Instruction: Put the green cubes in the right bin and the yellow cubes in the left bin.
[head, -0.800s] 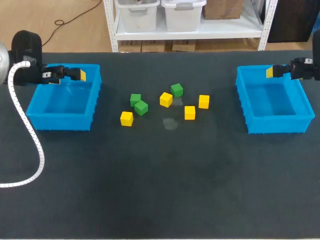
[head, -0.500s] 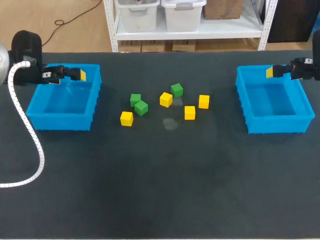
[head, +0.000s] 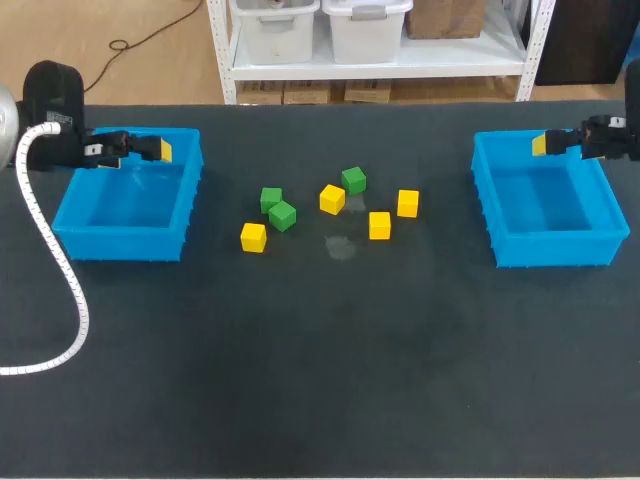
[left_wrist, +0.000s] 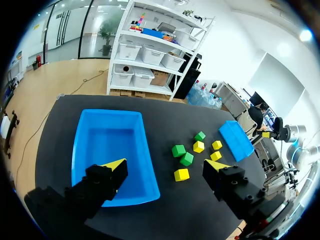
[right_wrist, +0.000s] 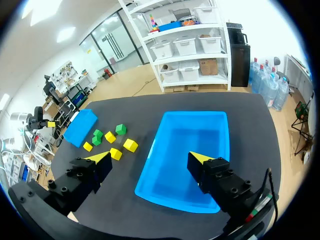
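Observation:
Three green cubes (head: 271, 198) (head: 282, 215) (head: 353, 180) and several yellow cubes (head: 332, 199) (head: 253, 237) lie loose in the middle of the dark table. The left blue bin (head: 125, 200) and the right blue bin (head: 550, 205) hold nothing. My left gripper (head: 158, 150) hangs over the left bin's far edge, open and empty. In the left wrist view the left gripper (left_wrist: 167, 167) spans that bin's (left_wrist: 112, 140) right wall, with the cubes (left_wrist: 186, 159) ahead. My right gripper (head: 541, 144) hangs open over the right bin's far edge. In the right wrist view the right gripper (right_wrist: 149, 159) stands over the bin (right_wrist: 192, 145).
The table's front half is bare dark mat (head: 320, 380). A white ribbed cable (head: 60, 270) from my left arm loops over the table's left side. A faint pale smudge (head: 341, 246) marks the mat near the cubes.

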